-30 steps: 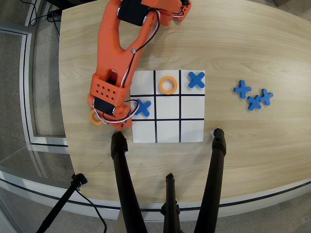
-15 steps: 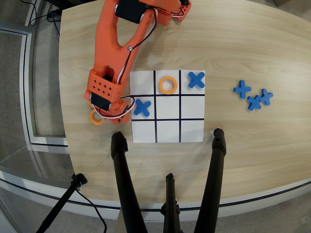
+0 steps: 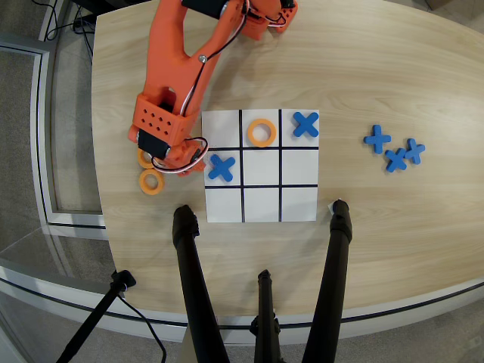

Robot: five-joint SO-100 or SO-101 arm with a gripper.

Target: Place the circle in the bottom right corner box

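On wooden table, flat orange ring.

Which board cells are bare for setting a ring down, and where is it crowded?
Bare: the whole bottom row, the centre and right middle cells, and the top left cell. Crowded: the board's left edge, where the arm hangs over two orange rings.

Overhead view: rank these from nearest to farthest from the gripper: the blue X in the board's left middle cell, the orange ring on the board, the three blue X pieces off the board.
From the gripper:
1. Blue X in the left middle cell, just right of it.
2. Orange ring on the board, top middle cell.
3. Three blue X pieces, far right on the table.
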